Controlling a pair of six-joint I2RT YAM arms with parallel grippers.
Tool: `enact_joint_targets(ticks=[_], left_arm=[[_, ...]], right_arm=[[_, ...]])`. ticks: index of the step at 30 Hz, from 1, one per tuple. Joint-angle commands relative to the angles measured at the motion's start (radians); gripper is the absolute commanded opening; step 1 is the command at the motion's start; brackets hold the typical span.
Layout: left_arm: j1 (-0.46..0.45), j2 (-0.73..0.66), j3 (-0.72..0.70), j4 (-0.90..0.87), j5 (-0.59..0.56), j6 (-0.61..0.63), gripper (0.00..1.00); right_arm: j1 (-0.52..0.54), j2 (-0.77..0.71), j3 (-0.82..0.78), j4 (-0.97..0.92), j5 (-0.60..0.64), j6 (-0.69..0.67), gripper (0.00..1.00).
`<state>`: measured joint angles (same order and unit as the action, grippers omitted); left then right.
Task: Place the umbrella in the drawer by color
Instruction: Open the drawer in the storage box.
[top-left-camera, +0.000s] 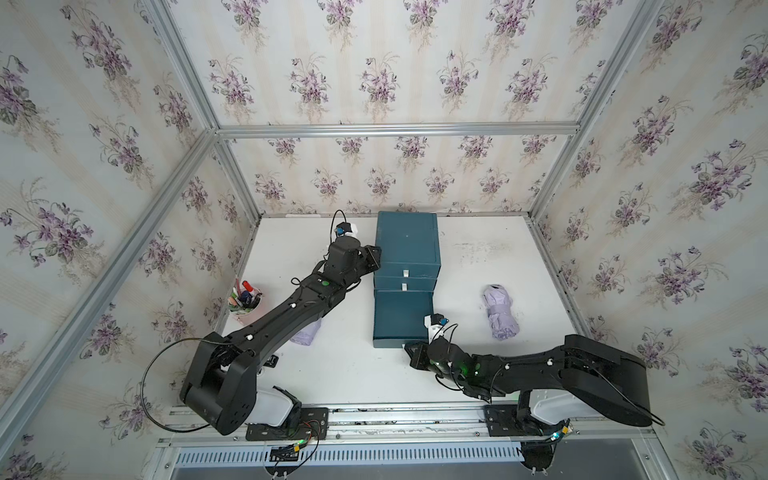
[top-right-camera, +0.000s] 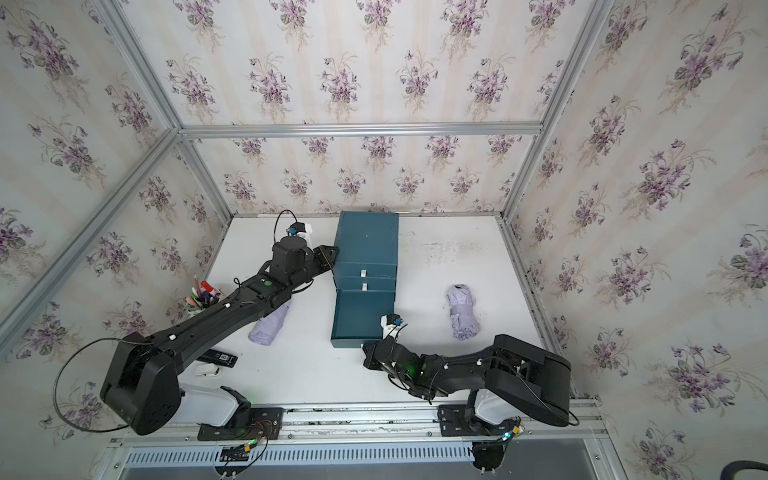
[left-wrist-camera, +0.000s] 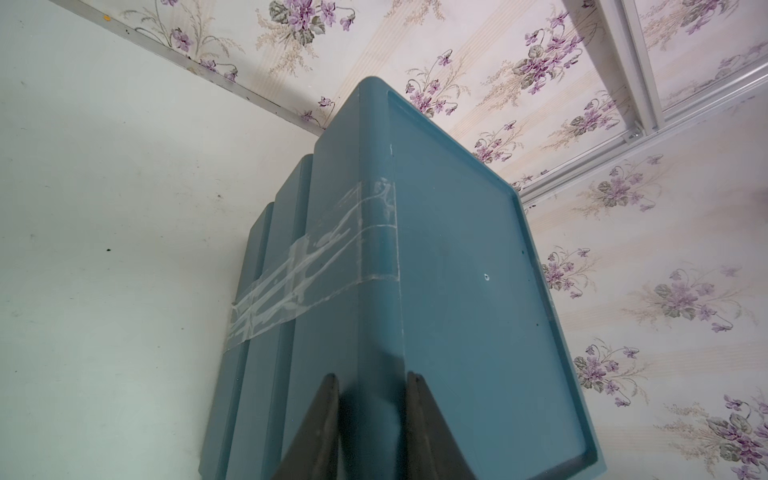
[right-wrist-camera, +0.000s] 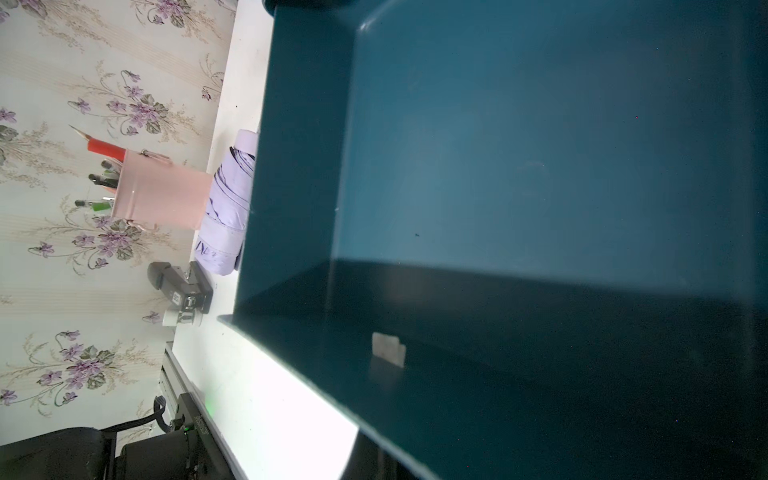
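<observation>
A teal drawer cabinet (top-left-camera: 407, 241) stands mid-table, its bottom drawer (top-left-camera: 399, 316) pulled out and empty. One folded lilac umbrella (top-left-camera: 500, 311) lies to the right of it. Another lilac umbrella (top-right-camera: 268, 328) lies to the left, partly under my left arm. My left gripper (top-left-camera: 376, 253) rests against the cabinet's upper left edge. In the left wrist view its fingertips (left-wrist-camera: 332, 380) stand a little apart and straddle that edge, closed on it. My right gripper (top-left-camera: 409, 351) sits at the drawer's front, closed on its handle, mostly hidden behind the drawer front (right-wrist-camera: 457, 395).
A pink pen cup (top-left-camera: 245, 305) stands at the left wall. A black device (top-right-camera: 218, 357) and a small white item (top-right-camera: 205, 370) lie near the left arm's base. The two upper drawers show white tab handles (top-left-camera: 405, 273). Aluminium frame rails edge the table.
</observation>
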<state>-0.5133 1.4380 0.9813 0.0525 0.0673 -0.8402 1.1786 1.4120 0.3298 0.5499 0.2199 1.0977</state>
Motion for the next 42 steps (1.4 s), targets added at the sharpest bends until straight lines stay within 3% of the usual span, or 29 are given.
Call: enact_joint_targets(ticks=[1, 3, 5, 8, 11, 13, 16, 19, 22, 27, 32, 37, 42], left_arm=[[-0.014, 0.013, -0.015, -0.658, 0.043, 0.023, 0.36], [-0.019, -0.013, 0.006, -0.676, 0.032, 0.031, 0.43], [-0.019, -0.048, 0.037, -0.702, 0.021, 0.048, 0.47], [-0.019, -0.093, 0.101, -0.745, -0.002, 0.087, 0.54], [-0.019, -0.127, 0.186, -0.787, -0.022, 0.146, 0.55], [-0.019, -0.153, 0.238, -0.807, -0.047, 0.181, 0.60], [-0.020, -0.210, 0.301, -0.817, -0.102, 0.254, 0.65], [-0.018, -0.268, 0.336, -0.819, -0.172, 0.315, 0.73], [-0.010, -0.324, 0.309, -0.793, -0.212, 0.336, 0.80], [0.007, -0.382, 0.238, -0.775, -0.072, 0.361, 0.84], [0.010, -0.398, 0.174, -0.825, 0.000, 0.326, 0.84], [0.010, -0.423, 0.090, -0.830, 0.158, 0.294, 0.83], [0.010, -0.533, 0.002, -0.845, 0.118, 0.244, 0.84]], right_arm=[[0.006, -0.007, 0.003, -0.068, 0.002, -0.007, 0.12], [0.010, -0.028, 0.006, -0.101, 0.013, -0.007, 0.33], [0.012, -0.067, 0.016, -0.163, 0.033, -0.013, 0.46], [0.015, -0.178, 0.063, -0.338, 0.090, -0.051, 0.52], [0.012, -0.303, 0.183, -0.635, 0.216, -0.116, 0.54], [-0.004, -0.354, 0.286, -0.827, 0.292, -0.172, 0.55], [-0.093, -0.382, 0.454, -1.077, 0.347, -0.253, 0.56], [-0.219, -0.393, 0.559, -1.204, 0.348, -0.314, 0.57], [-0.321, -0.407, 0.584, -1.177, 0.259, -0.395, 0.57], [-0.372, -0.300, 0.543, -1.020, -0.057, -0.461, 0.52], [-0.371, -0.215, 0.420, -0.944, -0.018, -0.430, 0.56], [-0.374, -0.179, 0.362, -0.876, -0.084, -0.477, 0.65], [-0.384, -0.140, 0.330, -0.850, -0.077, -0.488, 0.71]])
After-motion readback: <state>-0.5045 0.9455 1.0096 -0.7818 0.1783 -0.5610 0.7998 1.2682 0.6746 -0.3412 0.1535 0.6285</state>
